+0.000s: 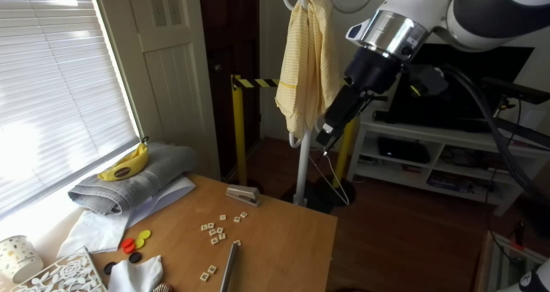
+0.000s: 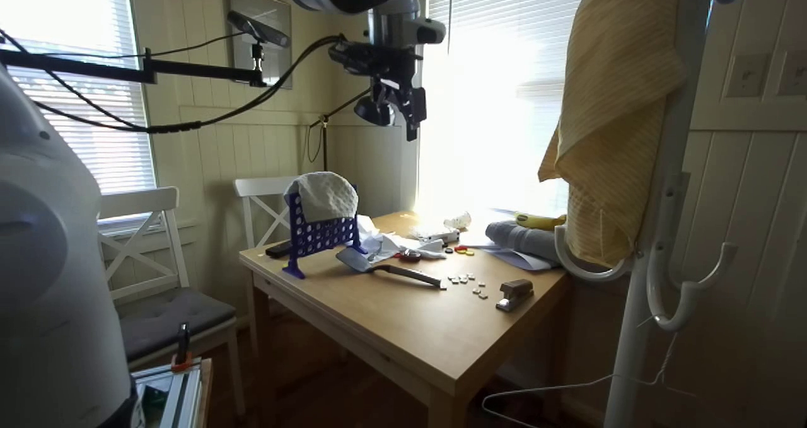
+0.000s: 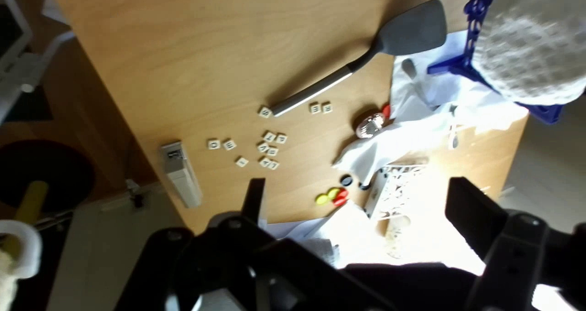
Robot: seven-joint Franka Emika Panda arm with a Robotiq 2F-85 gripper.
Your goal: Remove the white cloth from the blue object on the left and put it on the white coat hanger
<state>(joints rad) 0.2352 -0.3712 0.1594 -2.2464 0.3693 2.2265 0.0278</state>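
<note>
A white, textured cloth (image 2: 325, 196) is draped over the top of a blue upright grid with round holes (image 2: 323, 237) on the table. In the wrist view the cloth (image 3: 533, 50) covers much of the blue grid (image 3: 478, 11) at the upper right. A white coat stand (image 1: 304, 167) with curved hooks stands beyond the table; it also shows in an exterior view (image 2: 630, 336). A thin white wire hanger (image 2: 542, 390) hangs low on it. My gripper (image 3: 357, 182) is open and empty, high above the table and apart from the cloth.
A yellow striped cloth (image 1: 307, 68) hangs on the stand. The table holds a spatula (image 3: 412, 29), letter tiles (image 3: 270, 148), a stapler (image 1: 243, 195), a grey towel (image 1: 142, 178) with a yellow banana pouch (image 1: 126, 165), and white cloths. Chairs (image 2: 170, 289) stand beside it.
</note>
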